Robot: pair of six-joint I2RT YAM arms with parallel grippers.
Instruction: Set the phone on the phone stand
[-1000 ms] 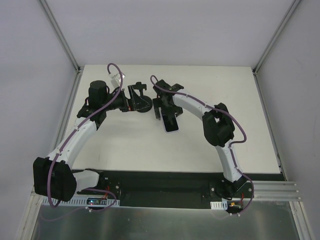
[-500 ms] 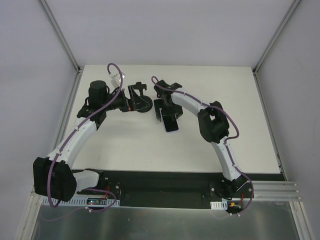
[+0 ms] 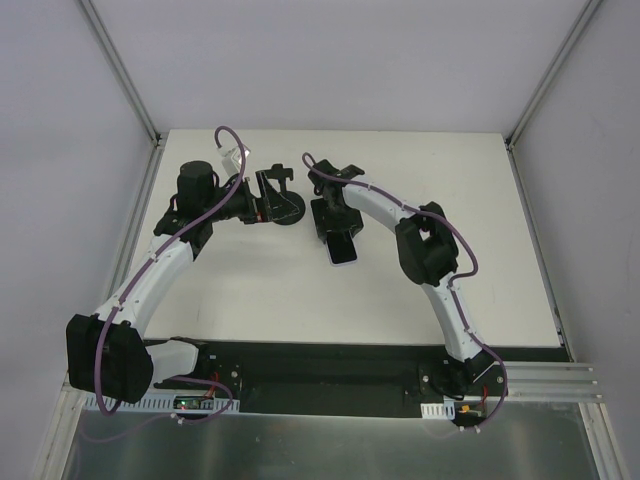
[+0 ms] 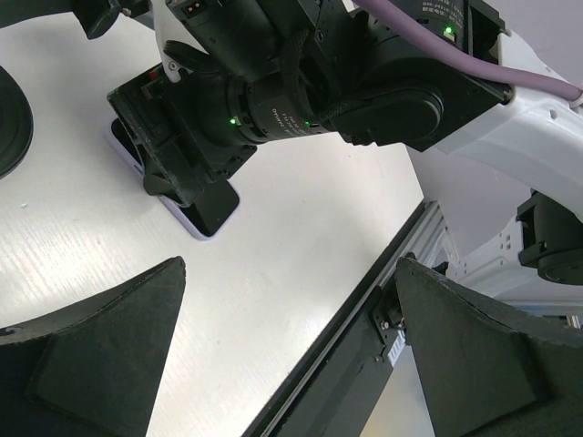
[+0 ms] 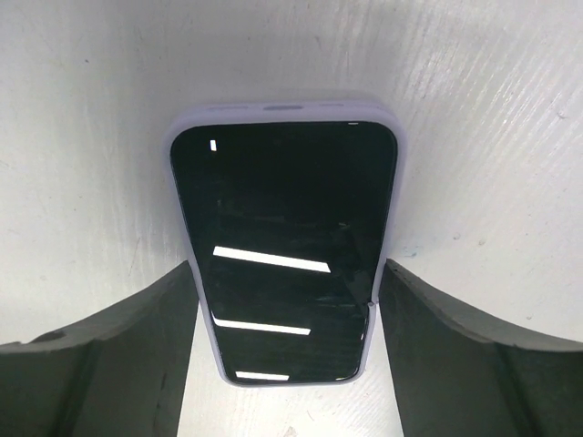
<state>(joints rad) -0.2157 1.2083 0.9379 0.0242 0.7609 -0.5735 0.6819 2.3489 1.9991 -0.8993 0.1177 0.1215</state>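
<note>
The phone (image 5: 282,246) lies flat and screen up on the white table, its pale rim showing; it also appears in the top view (image 3: 343,252) and the left wrist view (image 4: 208,215). My right gripper (image 5: 287,273) is down over it, one finger along each long side, jaws closed onto it with the pads touching the rim. The phone stand (image 3: 283,203), matte black with a disc base, stands just left of the phone; its disc edge (image 4: 7,127) shows at the left border. My left gripper (image 4: 291,266) hovers wide open beside the stand, holding nothing.
The right arm's black wrist (image 4: 273,91) fills the upper part of the left wrist view. A black strip (image 3: 330,365) and metal rail run along the near table edge. Grey walls and frame posts (image 3: 120,70) surround the table.
The right gripper's jaws have closed onto the phone's sides and its arm has folded in slightly. The left arm, phone and stand have not moved.
</note>
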